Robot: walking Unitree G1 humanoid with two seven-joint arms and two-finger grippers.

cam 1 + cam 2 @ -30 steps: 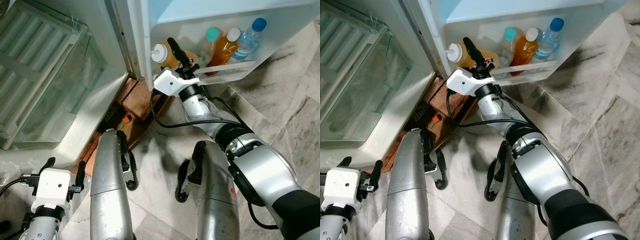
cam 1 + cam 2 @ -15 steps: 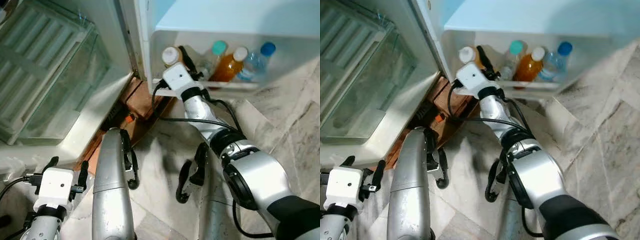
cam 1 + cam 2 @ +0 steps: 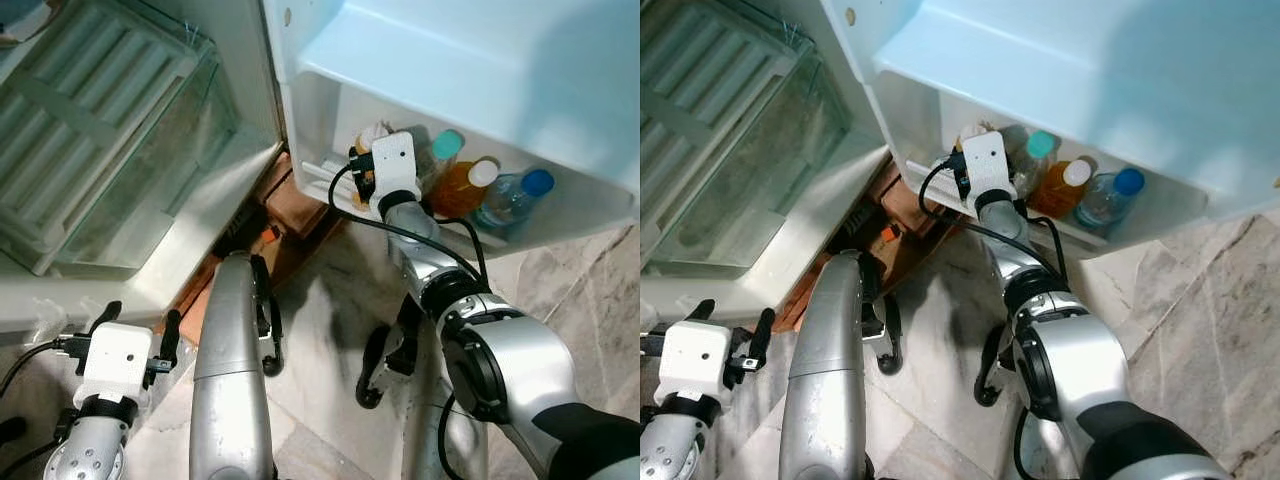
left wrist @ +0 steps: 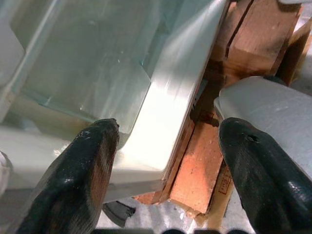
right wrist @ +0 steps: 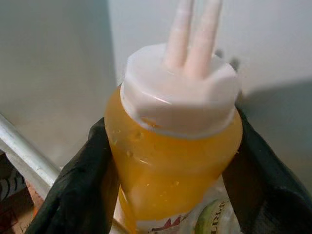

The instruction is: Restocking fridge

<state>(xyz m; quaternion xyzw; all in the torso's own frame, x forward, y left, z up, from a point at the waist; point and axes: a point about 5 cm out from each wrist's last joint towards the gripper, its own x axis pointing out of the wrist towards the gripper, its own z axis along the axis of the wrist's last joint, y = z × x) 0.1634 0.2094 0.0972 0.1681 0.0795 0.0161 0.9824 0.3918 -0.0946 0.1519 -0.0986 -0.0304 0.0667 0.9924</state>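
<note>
A squeeze bottle of orange sauce with a white twin-nozzle cap stands at the left end of the fridge door shelf. My right gripper reaches into that shelf and is shut on the bottle, with a black finger pressed to each side. Beside it in the shelf stand a teal-capped bottle, an orange juice bottle and a blue-capped water bottle. My left gripper hangs low at the left, open, with nothing between its fingers.
The open fridge body holds a glass crisper drawer on my left. Wooden blocks prop the fridge base. My two silver legs stand on the marble floor. The door's upper shelf overhangs my right wrist.
The fridge door has swung in. My right gripper has lowered the sauce bottle into the shelf's left end and stood it upright. The left arm stays low.
</note>
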